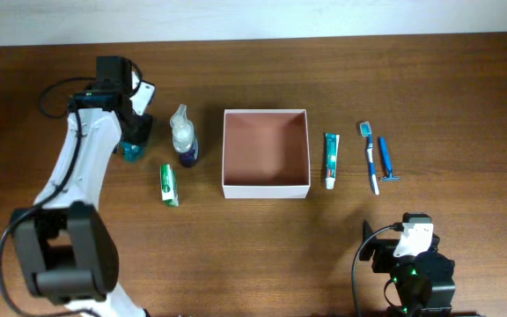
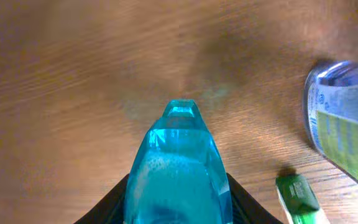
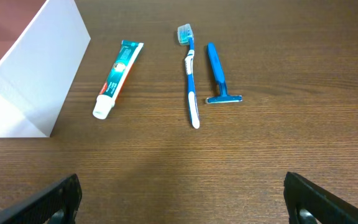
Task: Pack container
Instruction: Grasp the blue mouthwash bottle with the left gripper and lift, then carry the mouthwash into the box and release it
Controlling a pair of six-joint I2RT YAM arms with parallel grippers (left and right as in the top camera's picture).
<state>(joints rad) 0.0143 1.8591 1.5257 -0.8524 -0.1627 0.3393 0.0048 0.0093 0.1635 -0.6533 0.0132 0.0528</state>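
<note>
The container (image 1: pixel 267 187) is a square white box with a pinkish-brown inside, at the table's middle; its white wall shows in the right wrist view (image 3: pixel 39 81). My left gripper (image 1: pixel 133 141) is at the far left, shut on a clear teal bottle (image 2: pixel 179 174) that fills the space between its fingers. A green tube (image 1: pixel 169 185) and a blue spray bottle (image 1: pixel 183 136) lie left of the container. A toothpaste tube (image 1: pixel 331 159), a toothbrush (image 1: pixel 371 157) and a blue razor (image 1: pixel 385 159) lie to its right. My right gripper (image 3: pixel 182 199) is open and empty near the front edge.
The spray bottle (image 2: pixel 344 127) and the green tube (image 2: pixel 297 196) lie close to the right of the held teal bottle. The toothpaste (image 3: pixel 117 78), toothbrush (image 3: pixel 190 78) and razor (image 3: pixel 219 74) lie ahead of the right gripper.
</note>
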